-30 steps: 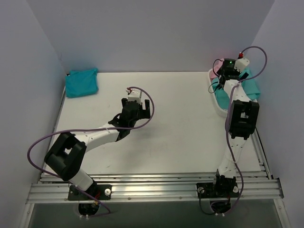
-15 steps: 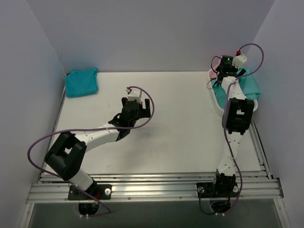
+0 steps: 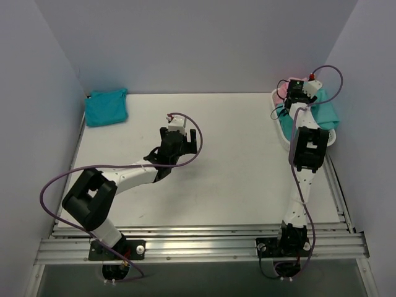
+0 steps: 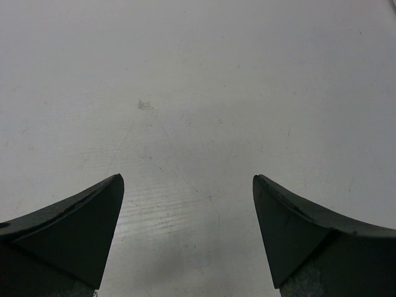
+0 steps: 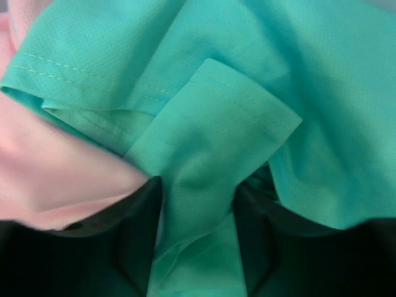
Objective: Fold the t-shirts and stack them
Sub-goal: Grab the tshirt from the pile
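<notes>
Right gripper (image 5: 197, 207): jaws closing on a raised fold of the green shirt (image 5: 235, 124), cloth filling the gap between them. Green shirt lies crumpled in the basket (image 3: 283, 131) at the far right of the table (image 3: 235, 161). Pink shirt (image 5: 49, 167) is bunched against it, touching. Left gripper (image 4: 187, 180): jaws spread wide, nothing between, over bare table mid-left. Blue shirt (image 3: 106, 107) sits folded at the far-left corner. Step, as I read it: picking the next shirt out of the basket. Next move calls for a clean lift without dragging the pink one along, then laying it flat. Cloth is thin, fine-weave, limp, with a stitched hem; basket looks like hard white plastic.
</notes>
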Available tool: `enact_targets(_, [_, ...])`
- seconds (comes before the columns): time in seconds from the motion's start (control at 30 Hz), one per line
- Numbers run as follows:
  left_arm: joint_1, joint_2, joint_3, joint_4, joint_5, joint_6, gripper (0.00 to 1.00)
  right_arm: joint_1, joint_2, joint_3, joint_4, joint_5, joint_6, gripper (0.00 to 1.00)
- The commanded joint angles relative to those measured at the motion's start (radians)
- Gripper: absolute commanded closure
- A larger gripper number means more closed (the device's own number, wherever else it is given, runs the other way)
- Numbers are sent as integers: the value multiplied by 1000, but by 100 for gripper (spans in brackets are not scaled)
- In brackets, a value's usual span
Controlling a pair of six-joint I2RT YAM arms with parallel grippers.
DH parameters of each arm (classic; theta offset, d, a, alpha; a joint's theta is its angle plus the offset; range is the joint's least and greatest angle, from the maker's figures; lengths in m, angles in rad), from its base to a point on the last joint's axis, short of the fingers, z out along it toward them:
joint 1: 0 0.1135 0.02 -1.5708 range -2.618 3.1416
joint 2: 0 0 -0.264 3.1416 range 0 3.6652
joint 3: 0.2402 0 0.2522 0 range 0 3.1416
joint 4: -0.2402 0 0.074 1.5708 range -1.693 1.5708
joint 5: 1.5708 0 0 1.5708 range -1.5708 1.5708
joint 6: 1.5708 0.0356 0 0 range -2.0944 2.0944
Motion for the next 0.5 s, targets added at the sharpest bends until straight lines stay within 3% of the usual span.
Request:
enact_targets(0.0, [3,7,50,43,0,8,6,-11,-41,18,2,55,8,63])
enact_targets(0.03, [3,7,52,42,0,8,6,-9,-46,15,2,59,8,78])
enact_targets(0.13, [3,6,52,42,2,7,6,-9,-57,4,32,60,12,100])
enact_targets(0.47, [3,-10,46,40,5,4,6,1,-132,-45,31,62,16,100])
